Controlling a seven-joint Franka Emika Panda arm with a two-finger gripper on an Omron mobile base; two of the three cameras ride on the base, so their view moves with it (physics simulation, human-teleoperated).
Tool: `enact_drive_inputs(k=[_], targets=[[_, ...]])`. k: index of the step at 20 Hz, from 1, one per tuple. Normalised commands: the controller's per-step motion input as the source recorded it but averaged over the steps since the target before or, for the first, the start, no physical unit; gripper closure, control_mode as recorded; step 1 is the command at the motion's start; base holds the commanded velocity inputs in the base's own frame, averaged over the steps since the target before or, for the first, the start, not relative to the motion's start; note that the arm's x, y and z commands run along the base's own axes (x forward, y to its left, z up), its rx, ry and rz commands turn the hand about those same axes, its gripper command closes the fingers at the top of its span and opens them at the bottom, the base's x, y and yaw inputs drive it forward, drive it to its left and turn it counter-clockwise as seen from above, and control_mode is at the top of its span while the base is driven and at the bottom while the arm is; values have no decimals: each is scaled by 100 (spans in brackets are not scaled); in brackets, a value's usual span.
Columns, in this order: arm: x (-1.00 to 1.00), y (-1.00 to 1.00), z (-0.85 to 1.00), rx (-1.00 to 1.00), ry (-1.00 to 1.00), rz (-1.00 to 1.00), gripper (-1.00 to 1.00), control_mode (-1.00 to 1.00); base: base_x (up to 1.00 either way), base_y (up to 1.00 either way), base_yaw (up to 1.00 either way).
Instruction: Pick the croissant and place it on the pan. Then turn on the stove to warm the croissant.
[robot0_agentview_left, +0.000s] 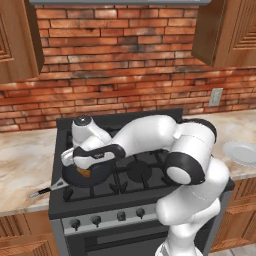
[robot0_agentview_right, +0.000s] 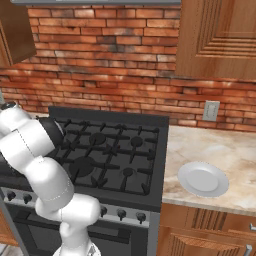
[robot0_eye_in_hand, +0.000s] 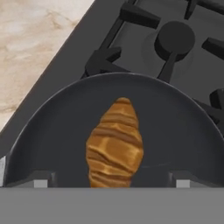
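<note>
The croissant (robot0_eye_in_hand: 115, 146), golden-brown and glossy, lies in the middle of the black pan (robot0_eye_in_hand: 57, 127). In the hand view my gripper (robot0_eye_in_hand: 113, 181) hangs just above it, open, with the fingertips (robot0_eye_in_hand: 41, 181) standing wide on either side of the pastry and clear of it. From the left base view, the pan (robot0_agentview_left: 100, 174) sits on the front left burner of the stove (robot0_agentview_left: 150, 172), its handle pointing left over the counter. A bit of the croissant (robot0_agentview_left: 83, 173) shows orange under the gripper (robot0_agentview_left: 82, 167). The stove (robot0_agentview_right: 110, 150) has black grates and a row of dark knobs (robot0_agentview_left: 107, 218) on its front.
A white plate (robot0_agentview_left: 242, 152) lies on the marble counter right of the stove; the same plate (robot0_agentview_right: 203, 179) also appears in the right base view. A brick wall rises behind, with wooden cabinets above. My arm arches over the stove's front burners.
</note>
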Motion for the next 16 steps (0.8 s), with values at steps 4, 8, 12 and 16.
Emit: enact_drive_inputs(k=[4,8,12,16], targets=[[-63,20,39,0,-23,1,-100,-100,0,0,0],[-78,35,31,0,-26,2,-100,-100,0,0,0],[-73,27,19,0,-25,2,-100,-100,0,0,0],[-78,6,18,0,-25,0,-100,-100,0,0,0]])
